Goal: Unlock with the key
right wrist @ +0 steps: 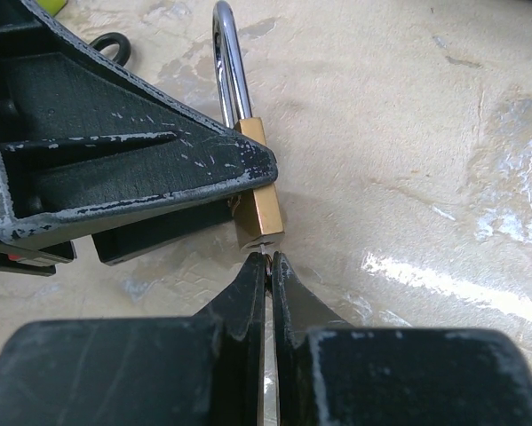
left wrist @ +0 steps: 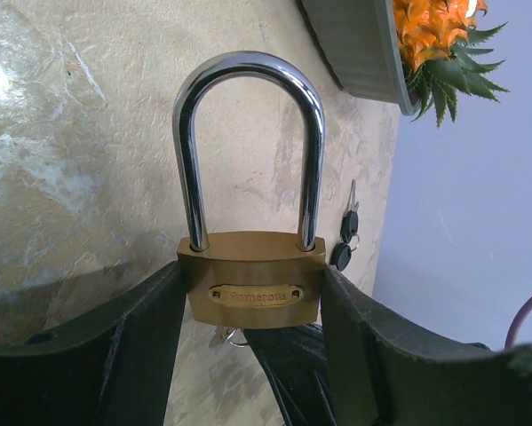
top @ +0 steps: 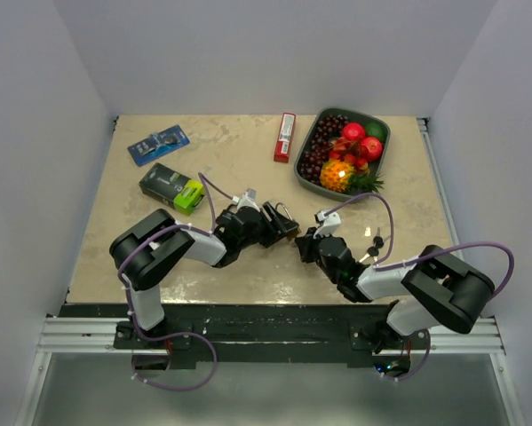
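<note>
A brass padlock [left wrist: 255,280] with a steel shackle [left wrist: 248,67] is clamped by its two sides between the black fingers of my left gripper [left wrist: 255,295]. Both shackle legs sit in the body. From above, the left gripper [top: 279,222] holds the padlock [top: 286,216] mid-table, just left of my right gripper [top: 303,241]. In the right wrist view, my right gripper [right wrist: 268,262] is shut on the key [right wrist: 267,256]. Only a thin sliver of key shows, running into the bottom face of the padlock [right wrist: 264,209]. A bit of key and ring [left wrist: 219,337] peeks out under the body.
Spare keys [top: 372,244] lie on the table right of the right gripper. A grey tray [top: 383,155] of fruit stands at the back right, a red box [top: 285,137] beside it. A blue pack [top: 158,144] and a black-green box [top: 171,187] lie at the left.
</note>
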`<state>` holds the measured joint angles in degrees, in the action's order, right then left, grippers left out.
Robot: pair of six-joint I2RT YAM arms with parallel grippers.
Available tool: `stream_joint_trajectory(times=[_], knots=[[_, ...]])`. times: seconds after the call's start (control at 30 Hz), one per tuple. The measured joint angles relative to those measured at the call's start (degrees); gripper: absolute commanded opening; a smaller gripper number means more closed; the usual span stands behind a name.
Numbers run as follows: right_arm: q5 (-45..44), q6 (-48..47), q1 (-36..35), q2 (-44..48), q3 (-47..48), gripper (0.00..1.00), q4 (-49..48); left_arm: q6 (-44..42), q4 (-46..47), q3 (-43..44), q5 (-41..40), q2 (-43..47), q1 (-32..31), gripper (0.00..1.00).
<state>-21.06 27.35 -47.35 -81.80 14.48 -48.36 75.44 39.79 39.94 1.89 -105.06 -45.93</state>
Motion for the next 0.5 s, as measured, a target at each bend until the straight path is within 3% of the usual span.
stream_joint_trajectory(times=[0.5], knots=[[4.5, 6.5, 1.7, 3.6, 0.0, 0.0, 5.0, -0.5, 6.8, -3.6, 1.0, 0.0, 0.0, 0.0]])
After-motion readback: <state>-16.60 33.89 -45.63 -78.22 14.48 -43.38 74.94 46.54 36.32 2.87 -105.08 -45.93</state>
